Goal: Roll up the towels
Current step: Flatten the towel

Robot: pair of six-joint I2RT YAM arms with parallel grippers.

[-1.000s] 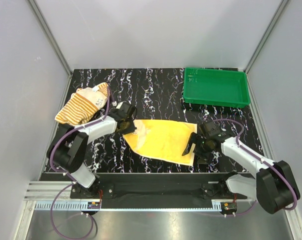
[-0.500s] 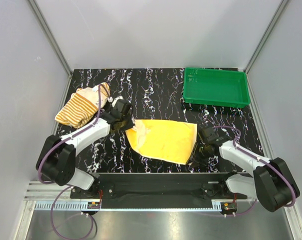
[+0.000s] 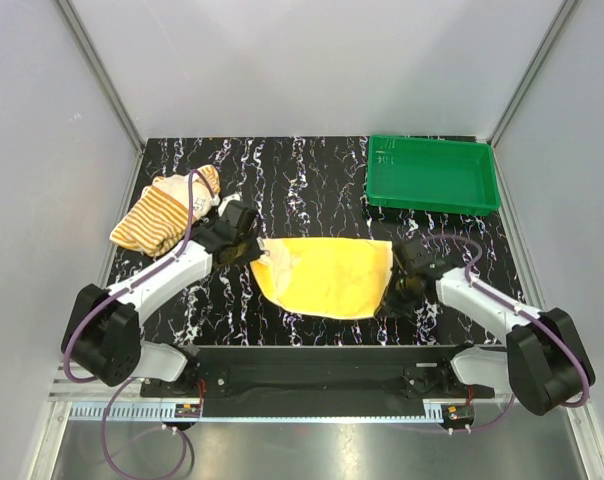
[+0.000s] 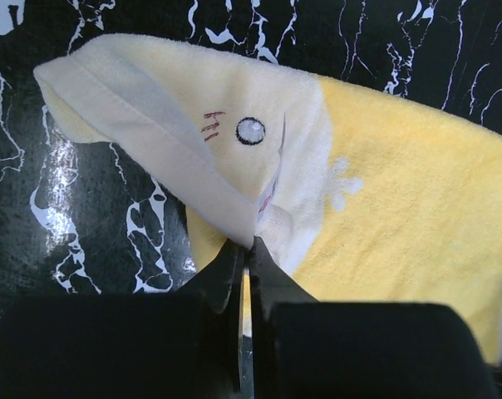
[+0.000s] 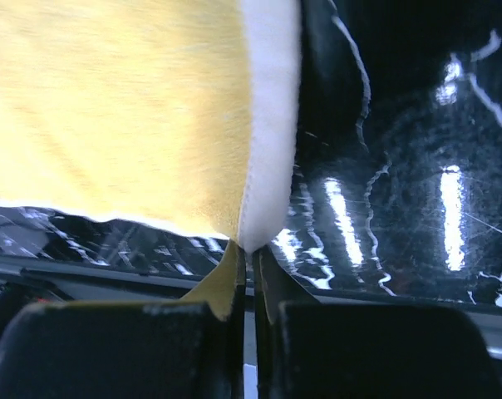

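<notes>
The yellow towel (image 3: 327, 275) lies spread on the black marbled table between my two arms. My left gripper (image 3: 254, 250) is shut on its left corner, where a cream hem and a small printed face (image 4: 249, 130) fold over. My right gripper (image 3: 394, 283) is shut on the towel's right corner; the white hem (image 5: 268, 125) runs straight into the jaws. That right edge is still low, close to the table. The striped orange and cream towel (image 3: 162, 212) lies crumpled at the back left, behind my left arm, touched by neither gripper.
A green plastic tray (image 3: 432, 173) stands at the back right corner of the table. Grey walls close in on the left, the right and behind. The black rail with the arm bases (image 3: 312, 365) runs along the near edge.
My right gripper has shut on the yellow towel's right corner. The left gripper has pulled its corner slightly left. The towel is now shorter and straighter.
</notes>
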